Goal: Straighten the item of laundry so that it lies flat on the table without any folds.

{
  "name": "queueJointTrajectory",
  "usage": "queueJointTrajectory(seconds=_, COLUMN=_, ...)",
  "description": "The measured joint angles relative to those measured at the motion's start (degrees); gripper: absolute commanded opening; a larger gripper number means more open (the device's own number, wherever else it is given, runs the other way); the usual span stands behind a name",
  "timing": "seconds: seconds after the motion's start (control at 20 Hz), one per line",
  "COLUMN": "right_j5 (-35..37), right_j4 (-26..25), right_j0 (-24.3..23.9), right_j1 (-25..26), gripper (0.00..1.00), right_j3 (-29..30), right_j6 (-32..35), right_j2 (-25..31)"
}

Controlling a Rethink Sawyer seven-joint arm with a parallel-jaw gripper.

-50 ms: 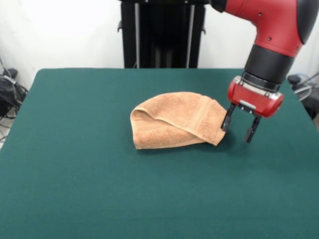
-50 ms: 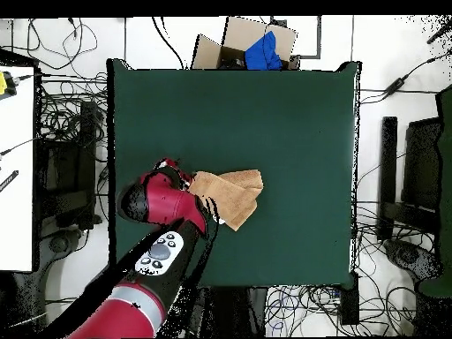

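One folded towel (image 1: 175, 121), label seemingly hidden.

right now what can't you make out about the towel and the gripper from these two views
- Towel, front view: its underside and inner layers are hidden by the fold on top; no label shows.
- Towel, overhead view: the edge nearest the arm is covered by the arm's red wrist.
- Gripper, overhead view: hidden under the wrist.
- Front view: whether the nearer fingertip touches the towel's corner is unclear.
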Motion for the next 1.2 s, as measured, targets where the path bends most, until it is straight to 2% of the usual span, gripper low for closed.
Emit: queueJointTrajectory(seconds=1.2, right_j5=-0.01, right_j4=-8.15, right_j0=-3.18, right_j1=-0.43, gripper=1.00, right_j3=0.61, right_j6=0.00, right_j2=-0.40)
